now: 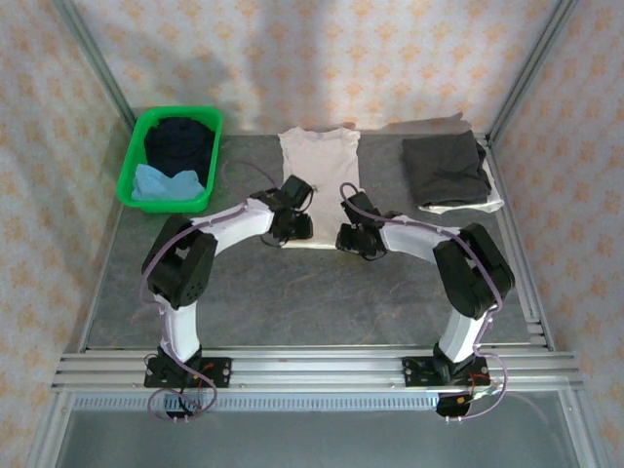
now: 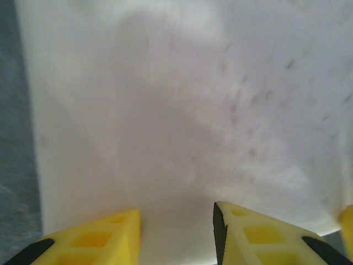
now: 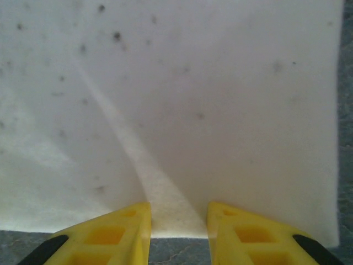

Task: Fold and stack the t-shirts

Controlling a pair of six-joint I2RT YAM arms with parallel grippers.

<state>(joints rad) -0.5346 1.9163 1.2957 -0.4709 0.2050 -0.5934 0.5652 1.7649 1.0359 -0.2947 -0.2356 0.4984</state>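
An off-white t-shirt [image 1: 320, 156] with small black prints lies flat at the middle back of the table. My left gripper [image 1: 291, 226] rests over its near left part, and in the left wrist view the jaws [image 2: 176, 212] stand apart with flat cloth [image 2: 165, 110] under them. My right gripper [image 1: 353, 237] is at the near right hem. Its yellow fingers [image 3: 179, 207] stand apart on either side of the hem edge of the shirt [image 3: 220, 110]. A folded dark grey t-shirt [image 1: 447, 168] lies at the back right on something white. Dark navy [image 1: 178, 141] and light blue [image 1: 161, 182] t-shirts lie in the basket.
The green plastic basket [image 1: 132, 185] stands at the back left corner. Bare grey tabletop [image 1: 322, 292] stretches between the shirt's hem and the arm bases. Metal frame rails run along both sides and the near edge.
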